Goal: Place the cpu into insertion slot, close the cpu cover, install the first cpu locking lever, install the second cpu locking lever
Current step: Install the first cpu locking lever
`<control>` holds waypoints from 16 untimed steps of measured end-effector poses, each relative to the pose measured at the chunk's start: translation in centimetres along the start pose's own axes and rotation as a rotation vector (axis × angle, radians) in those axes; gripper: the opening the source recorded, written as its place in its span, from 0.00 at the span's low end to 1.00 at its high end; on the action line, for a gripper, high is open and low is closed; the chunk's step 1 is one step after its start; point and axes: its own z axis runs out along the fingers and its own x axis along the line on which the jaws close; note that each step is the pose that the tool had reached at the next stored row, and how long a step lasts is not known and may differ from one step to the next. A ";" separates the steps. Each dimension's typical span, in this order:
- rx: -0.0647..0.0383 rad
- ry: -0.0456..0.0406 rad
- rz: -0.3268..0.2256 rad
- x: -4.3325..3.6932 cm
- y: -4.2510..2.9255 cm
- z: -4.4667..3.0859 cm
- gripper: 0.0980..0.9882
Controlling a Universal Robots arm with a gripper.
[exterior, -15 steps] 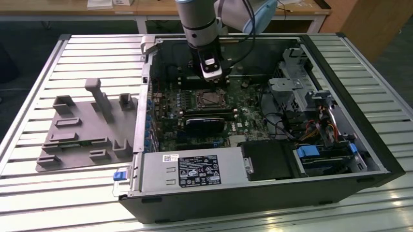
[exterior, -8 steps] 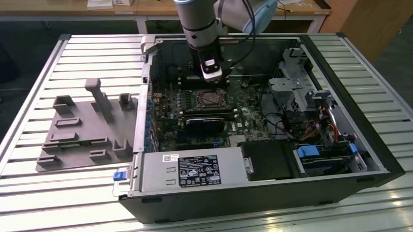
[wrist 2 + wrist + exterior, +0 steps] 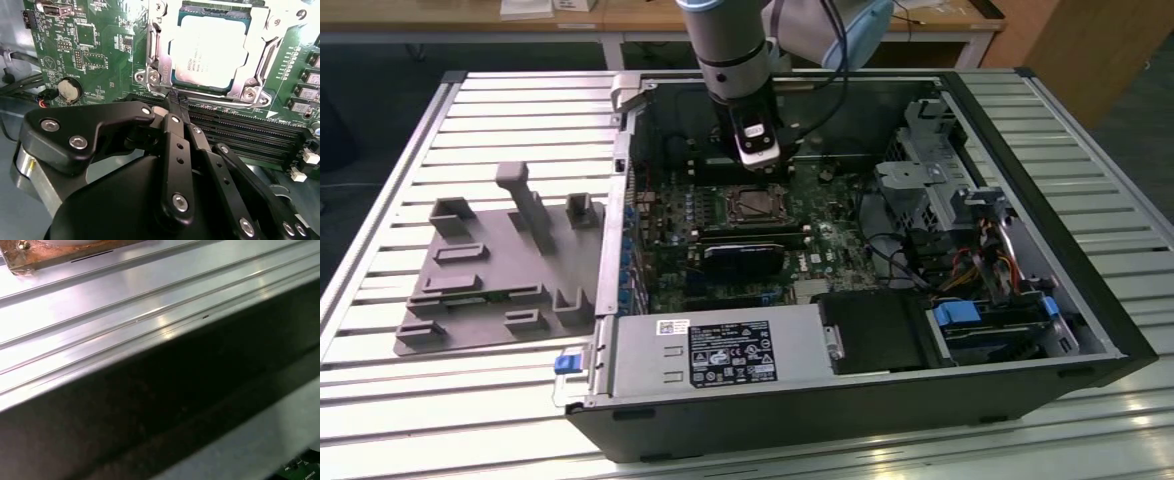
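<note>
Jaws: clenched tip to tip with nothing between them in the second wrist view, carried by the arm that reaches down into the open computer case.
Cpu: the cpu lies flat in the socket just beyond the jaw tips, apart from them, its dull metal top facing up.
Insertion slot: the insertion slot sits on the green circuit board, directly below the jaws in the exterior view.
Cpu cover: the cpu cover lies down around the chip, which shows through its square window; the cover's near edge is just past the jaw tips.
Memory slots: the long black memory slots run just beside the jaw tips, under the fingers on the near side of the socket.
Coin battery: the coin battery sits on the board off to one side of the jaws.
Desk: the ribbed metal desk carries the case and, well apart from the jaws, a grey fixture tray.
</note>
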 end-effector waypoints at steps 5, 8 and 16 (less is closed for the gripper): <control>-0.001 -0.0019 0.000 -0.09 -0.17 -0.02 0.00; -0.002 -0.0033 0.000 -0.16 -0.32 -0.01 0.00; -0.016 -0.0100 0.001 -0.25 -0.62 0.14 0.00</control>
